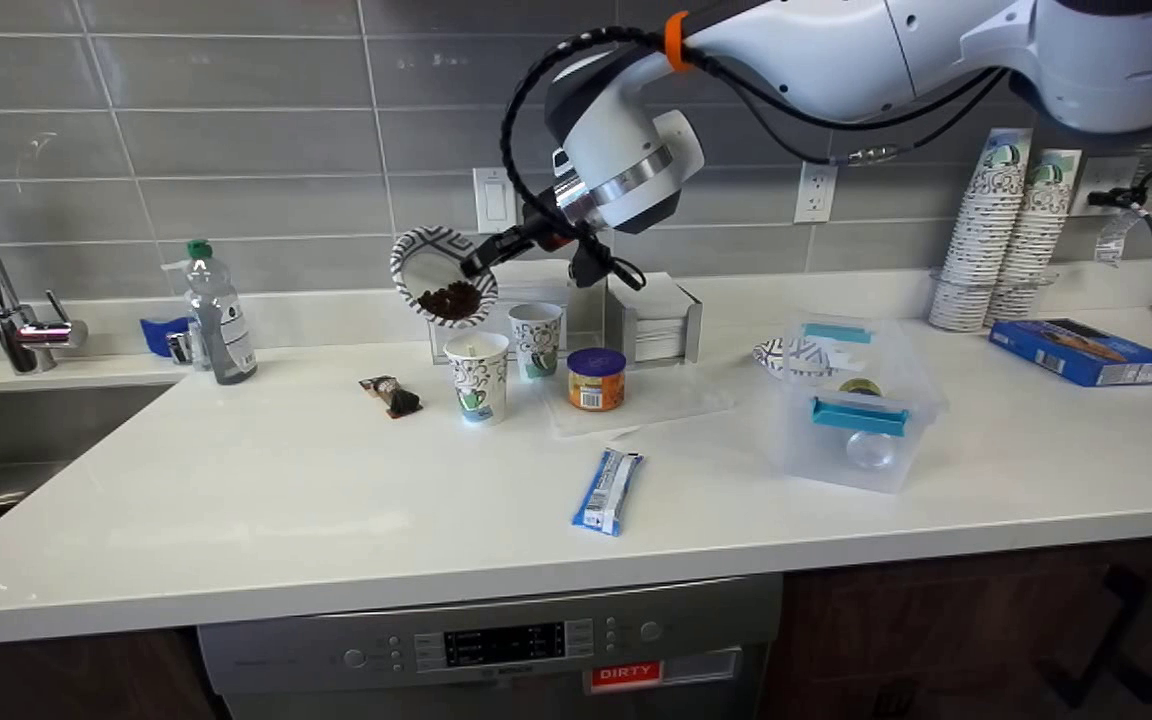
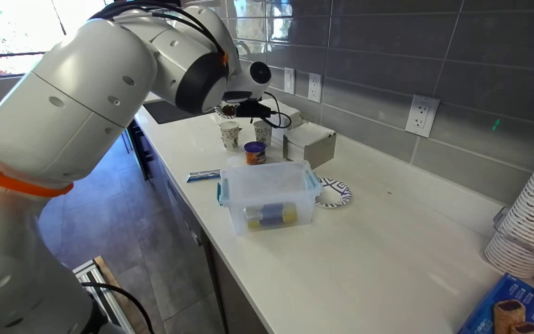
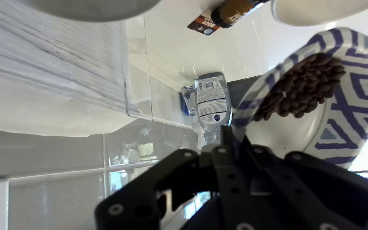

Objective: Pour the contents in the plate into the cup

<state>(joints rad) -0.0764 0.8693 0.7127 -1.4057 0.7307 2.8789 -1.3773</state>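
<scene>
My gripper [image 1: 473, 266] is shut on the rim of the patterned paper plate [image 1: 425, 268], also in the wrist view [image 3: 233, 137]. The plate [image 3: 361, 105] is steeply tilted in the air. Dark brown beans [image 3: 302, 86] lie gathered at its lower edge, also visible in an exterior view [image 1: 451, 300]. The front printed paper cup [image 1: 477, 385] stands upright on the counter just below and right of the plate there. A similar printed cup [image 1: 537, 340] stands behind it. Both cups show in an exterior view, front cup [image 2: 229, 136] and back cup [image 2: 263, 133]. Their insides are mostly hidden.
Napkin holders [image 1: 654, 325] stand close behind the cups, against the tiled wall. An orange tub with a purple lid [image 1: 596, 380] is right of them. A brown packet [image 1: 392, 396], wrapped bar [image 1: 608, 492], clear plastic container [image 1: 851, 420] and soap bottle [image 1: 221, 320] are also on the counter.
</scene>
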